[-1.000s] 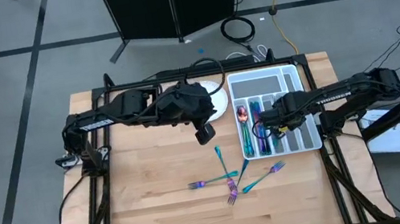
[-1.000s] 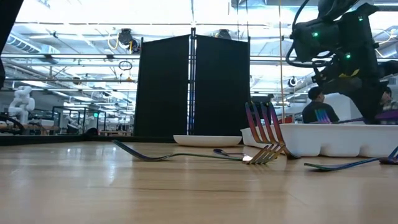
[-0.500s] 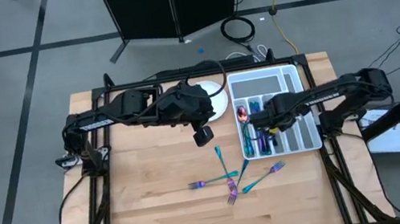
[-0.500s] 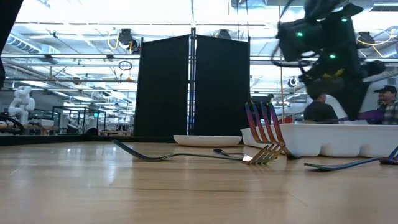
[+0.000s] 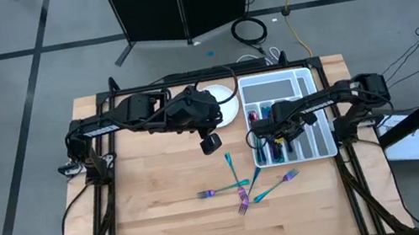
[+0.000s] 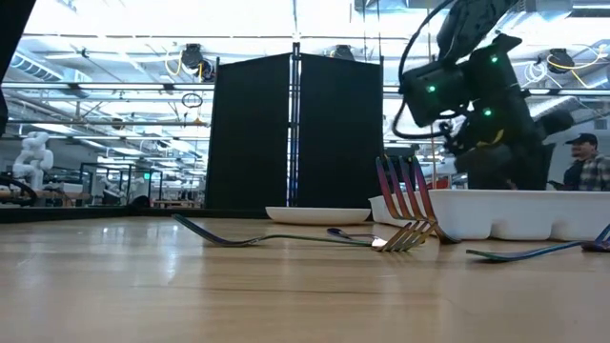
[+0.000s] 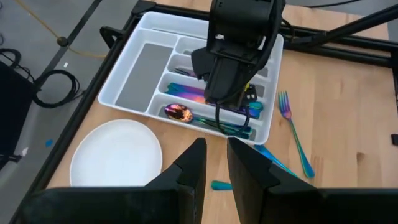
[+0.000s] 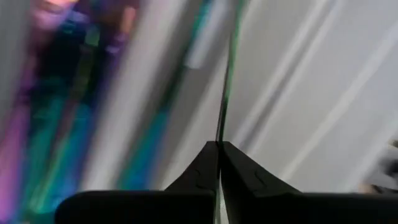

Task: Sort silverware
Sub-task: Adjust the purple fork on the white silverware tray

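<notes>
Across the wooden tabletop [image 5: 156, 203], the white cutlery tray [image 5: 317, 147] serves as landmark. Beside it lies a round white plate [image 7: 115, 163]. Right tool [image 5: 257, 138] hangs over the tray's plate-side compartments, fingers pressed together on a thin silverware piece [image 8: 227, 74]. Left tool [image 7: 213, 163] hovers near the plate, fingers slightly apart, empty. Several forks [image 5: 243, 189] lie loose just off the tray; more silverware [image 7: 208, 111] rests inside it.
</notes>
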